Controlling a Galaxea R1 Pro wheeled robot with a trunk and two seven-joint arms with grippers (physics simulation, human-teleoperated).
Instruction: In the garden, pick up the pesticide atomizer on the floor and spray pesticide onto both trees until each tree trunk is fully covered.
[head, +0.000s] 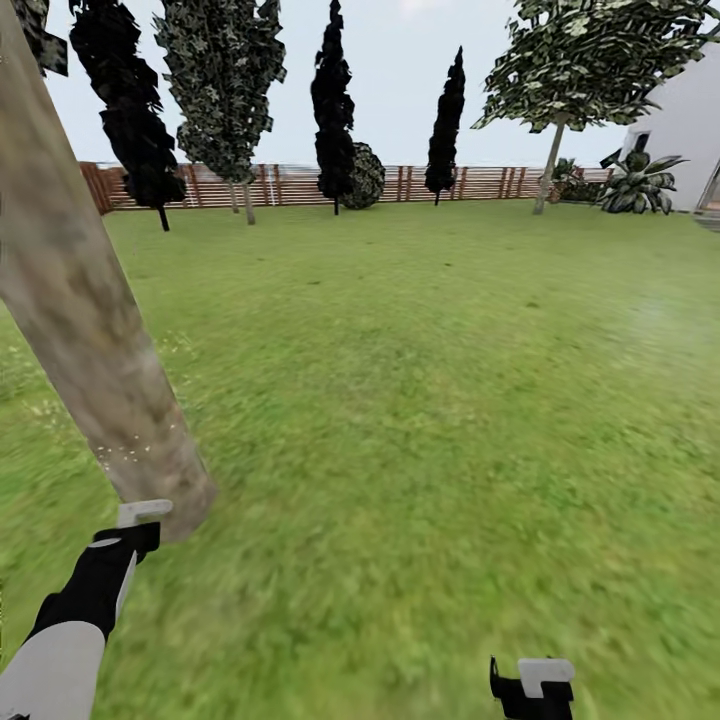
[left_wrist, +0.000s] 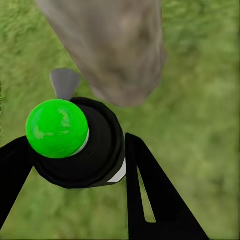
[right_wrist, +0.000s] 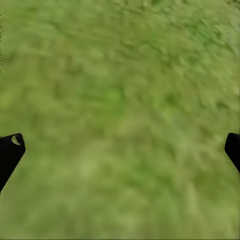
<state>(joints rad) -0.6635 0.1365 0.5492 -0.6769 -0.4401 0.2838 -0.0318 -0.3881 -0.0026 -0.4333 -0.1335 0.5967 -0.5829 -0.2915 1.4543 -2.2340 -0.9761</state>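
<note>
Beside the tree trunk, left gripper clasps the pesticide atomizer.

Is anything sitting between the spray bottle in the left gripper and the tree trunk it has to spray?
Nothing visible does. The left gripper holds the pesticide atomizer, jaws closed on its black body, and its grey nozzle points at the base of the tree trunk with only grass beneath the short gap.
</note>
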